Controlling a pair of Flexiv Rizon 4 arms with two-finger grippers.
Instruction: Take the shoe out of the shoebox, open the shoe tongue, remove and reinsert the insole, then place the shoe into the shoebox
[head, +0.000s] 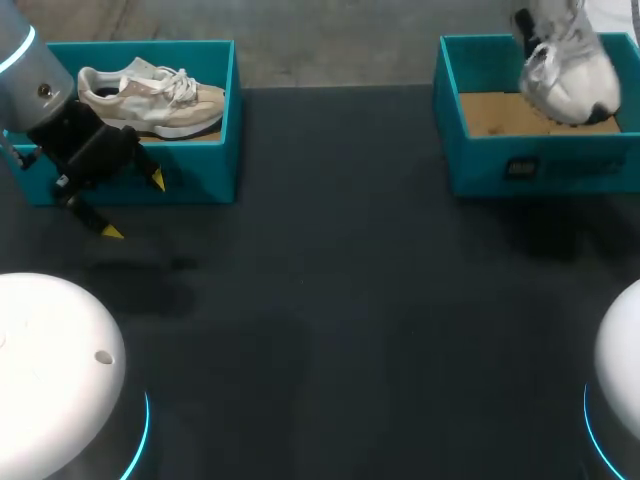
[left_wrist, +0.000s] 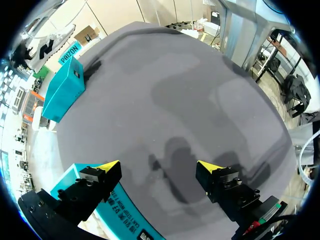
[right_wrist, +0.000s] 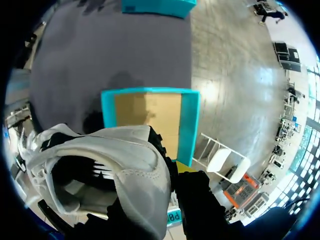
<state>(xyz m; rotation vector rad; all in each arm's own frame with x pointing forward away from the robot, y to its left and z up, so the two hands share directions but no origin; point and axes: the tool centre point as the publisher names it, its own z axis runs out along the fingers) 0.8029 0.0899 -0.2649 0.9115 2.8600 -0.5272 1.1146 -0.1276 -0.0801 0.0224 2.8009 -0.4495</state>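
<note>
Holding the white shoe (head: 568, 70) in the right jaws, clenched on the collar edge as far as the right wrist view shows. Hanging it over the right shoebox (head: 540, 165), toe-down by the look of it, clear of the cardboard floor. This is the lift-out, not the put-back.

Got the left jaws released and empty, yellow tips (left_wrist: 109, 166) over bare table (head: 340, 300), just in front of the left shoebox (head: 190, 165). Beige shoe (head: 150, 95) lying inside that one, untouched.

To do this step well:
- Move vertically near the box. No sideways swing until the toe is above the rim; otherwise likely to clip a wall and drag the box.
- Treat the grip as weak: pinching soft collar only, so expect sag or twist. Go slow, no jerks.
- Lifting out now: carry to the open middle of the table, well apart from both boxes, and land the sole flat. Point the toe toward the left arm so the left jaws can pin it for the tongue work.
- When putting back later: line the shoe up with the long side of the box and lower toe first. Let go only once the sole rests on the cardboard.
</note>
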